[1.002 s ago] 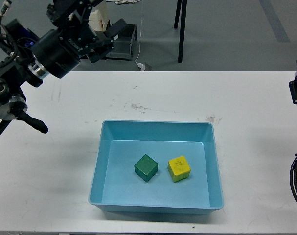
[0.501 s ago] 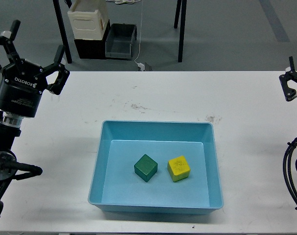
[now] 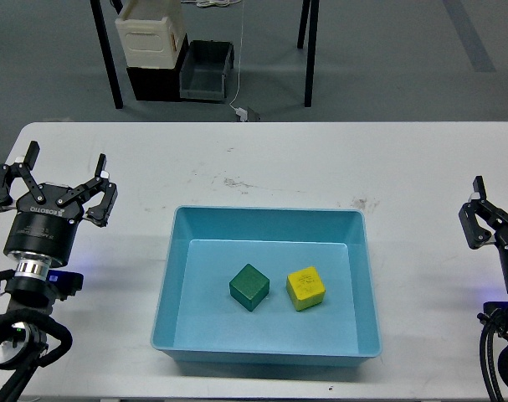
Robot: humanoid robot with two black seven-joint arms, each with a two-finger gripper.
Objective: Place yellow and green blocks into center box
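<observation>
A white desk [image 3: 262, 159] with rounded corners carries one thing directly: a light blue box [image 3: 177, 276], set near the front edge at the middle. Faint dark scuffs [image 3: 234, 181] mark the bare top behind the box, toward the far edge

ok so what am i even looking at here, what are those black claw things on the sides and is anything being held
This is one picture, taken from the robot's own head, looking down at a white table. The black claws are the ends of its two arms: the left gripper with its fingers spread open, and the right gripper, only partly in view at the edge. Neither holds anything. In the middle sits a blue box. Inside it lie a green block and a yellow block, side by side and apart. Beyond the table, on the floor, stand a couple of bins.
</observation>
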